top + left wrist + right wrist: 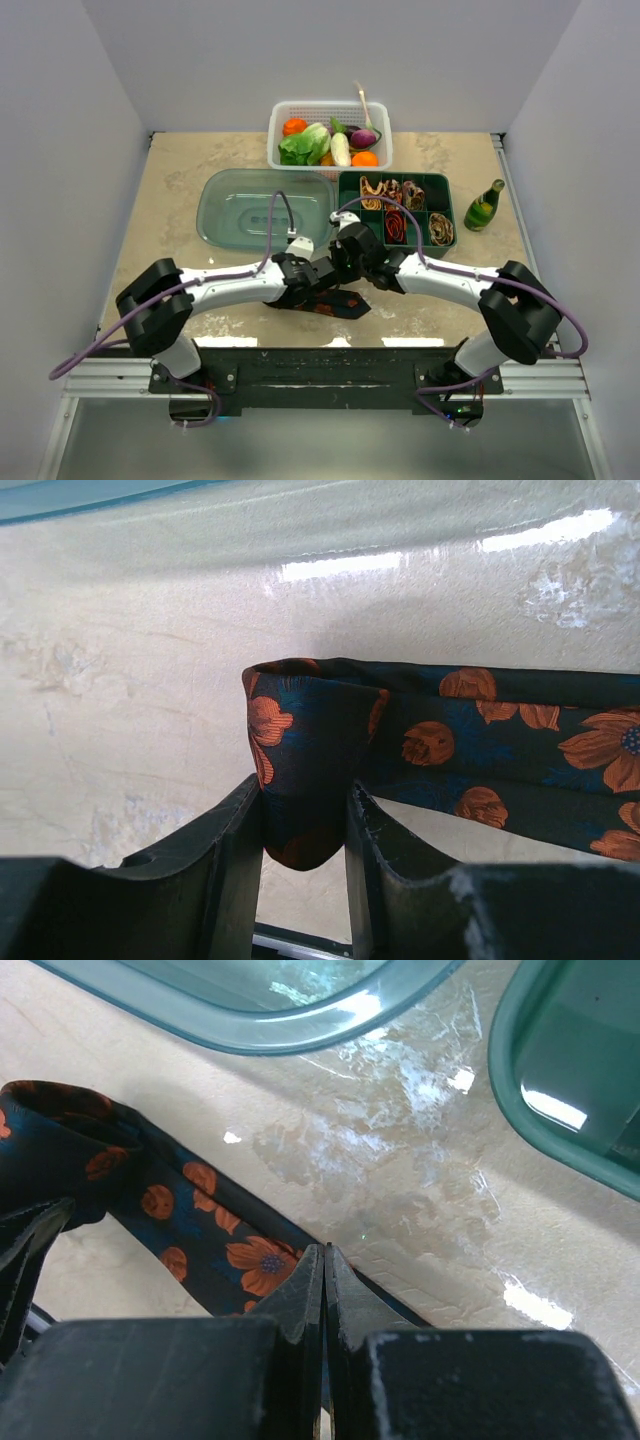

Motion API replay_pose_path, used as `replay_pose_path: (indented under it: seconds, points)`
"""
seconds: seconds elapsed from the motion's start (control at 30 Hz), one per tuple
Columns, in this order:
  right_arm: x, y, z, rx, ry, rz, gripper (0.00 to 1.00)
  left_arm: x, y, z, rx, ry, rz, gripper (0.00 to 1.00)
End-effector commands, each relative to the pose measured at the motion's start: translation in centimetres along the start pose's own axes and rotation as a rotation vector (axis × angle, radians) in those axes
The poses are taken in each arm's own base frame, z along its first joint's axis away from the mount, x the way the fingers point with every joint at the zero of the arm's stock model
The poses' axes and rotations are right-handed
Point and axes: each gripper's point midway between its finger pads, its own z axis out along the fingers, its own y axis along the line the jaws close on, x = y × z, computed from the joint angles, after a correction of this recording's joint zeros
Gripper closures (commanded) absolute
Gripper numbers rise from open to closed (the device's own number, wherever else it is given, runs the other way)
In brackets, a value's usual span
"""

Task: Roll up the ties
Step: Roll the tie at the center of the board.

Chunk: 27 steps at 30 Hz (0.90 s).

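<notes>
Top external: your tie (338,304) lies on the table (180,180) at the near edge, right between the two arms and well short of the tray.
Lid: the clear teal one (240,215) sits back left, well apart from the tie, so it's not in your way.
Left gripper (305,810): clamped on a folded loop at the tie's end. The fabric bulges down between the fingers, so you've got real cloth in there.
Band: in the left wrist view it runs off to the right from that pinch, fairly flat, black with orange flowers.
Right gripper (323,1260): fingers pressed fully together, tips right at the band's edge. You can't tell if any cloth is nipped or if it's just pressing down.
Tray (397,176): green, back right, with several rolled ties (398,222) in its compartments.
Handling: light, floppy and probably slick, I'd guess. It won't hold a shape by itself, so a loose roll will likely spring open.
Where to grab: use the folded end as your core. Take the band close to the roll and across its full width, not by one edge or far down the length where it just sags.
</notes>
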Motion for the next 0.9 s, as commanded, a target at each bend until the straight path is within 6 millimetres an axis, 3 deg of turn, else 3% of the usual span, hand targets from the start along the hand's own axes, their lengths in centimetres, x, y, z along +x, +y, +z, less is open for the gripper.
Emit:
replay_pose_path:
  seconds: [0.0,0.47,0.5,0.57,0.63,0.87]
  points:
    - [-0.3,-0.5,-0.6,0.016,-0.023,-0.007,1.0,-0.6,0.1,-0.3,-0.091,-0.024,0.014,1.0]
    - [0.4,-1.2,-0.4,0.035,-0.007,-0.007,1.0,0.4,-4.2,0.3,-0.011,0.011,0.083,0.98]
    - [0.4,-1.2,-0.3,0.034,-0.005,-0.007,1.0,0.1,-5.1,0.1,0.031,-0.001,0.074,0.92]
    - [0.4,-1.2,-0.3,0.032,-0.003,-0.007,1.0,0.1,-6.2,-0.2,0.097,0.008,0.084,0.72]
    - [0.4,-1.2,-0.3,0.033,-0.002,-0.008,1.0,-0.2,-7.4,-0.5,0.168,0.002,0.075,0.61]
    - [0.5,-1.2,-0.3,0.032,-0.002,-0.006,1.0,-1.1,-8.3,-2.1,0.293,-0.045,0.026,0.43]
